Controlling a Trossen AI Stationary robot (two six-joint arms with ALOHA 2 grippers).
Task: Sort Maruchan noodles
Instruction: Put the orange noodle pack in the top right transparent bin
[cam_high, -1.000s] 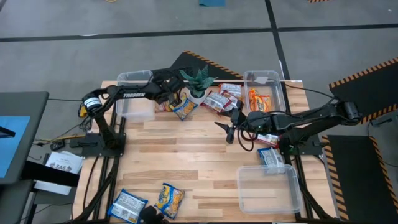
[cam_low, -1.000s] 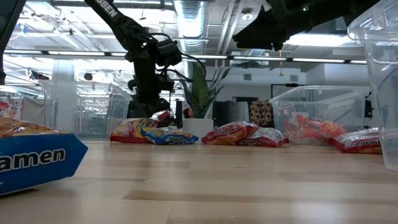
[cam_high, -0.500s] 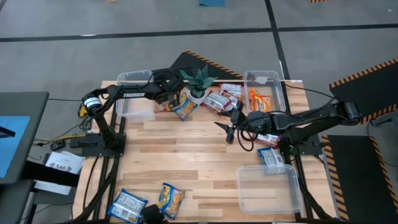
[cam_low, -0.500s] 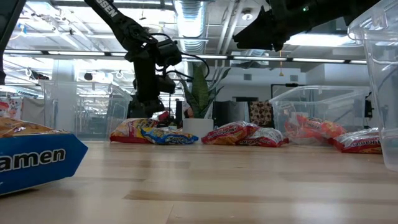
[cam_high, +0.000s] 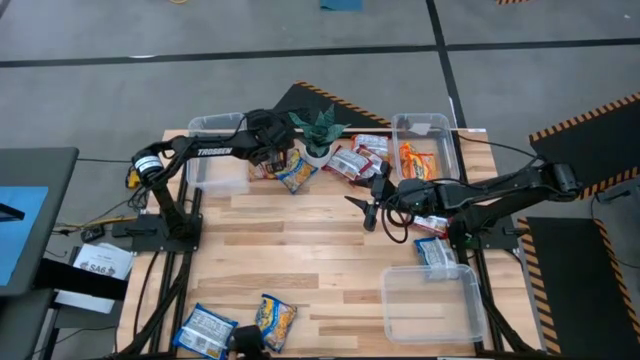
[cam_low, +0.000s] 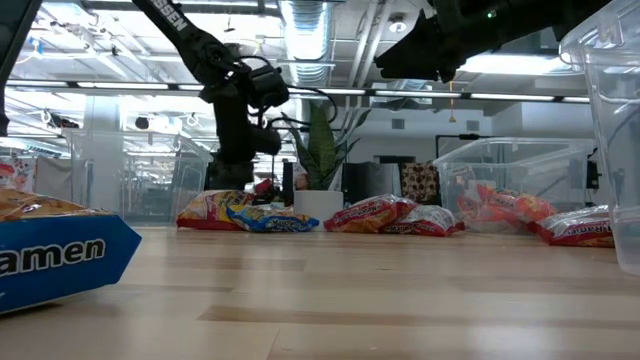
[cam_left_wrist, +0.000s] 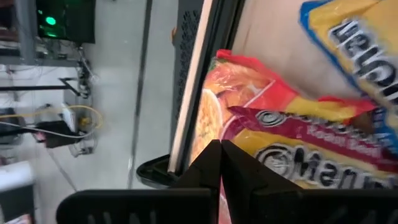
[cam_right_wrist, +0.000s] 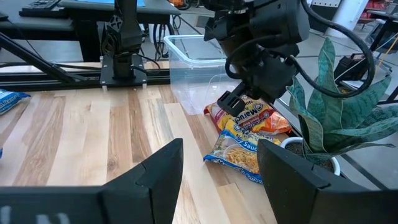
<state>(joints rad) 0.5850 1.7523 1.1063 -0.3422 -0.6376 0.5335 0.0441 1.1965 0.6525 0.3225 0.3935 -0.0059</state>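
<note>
1. Left gripper (cam_high: 272, 160) hangs above the noodle packets (cam_high: 285, 170) beside the potted plant (cam_high: 318, 135), fingers pressed together, holding nothing.
2. Right gripper (cam_high: 366, 208) hovers mid-desk (cam_high: 300, 260), fingers apart and empty.

Both arms are matte black, built of boxy links and rounded joints, with loose black cables looping along them. The left arm (cam_high: 205, 152) carries white lettering on one link and a white-ringed joint near its base; the right arm (cam_high: 480, 190) is plain black.
</note>
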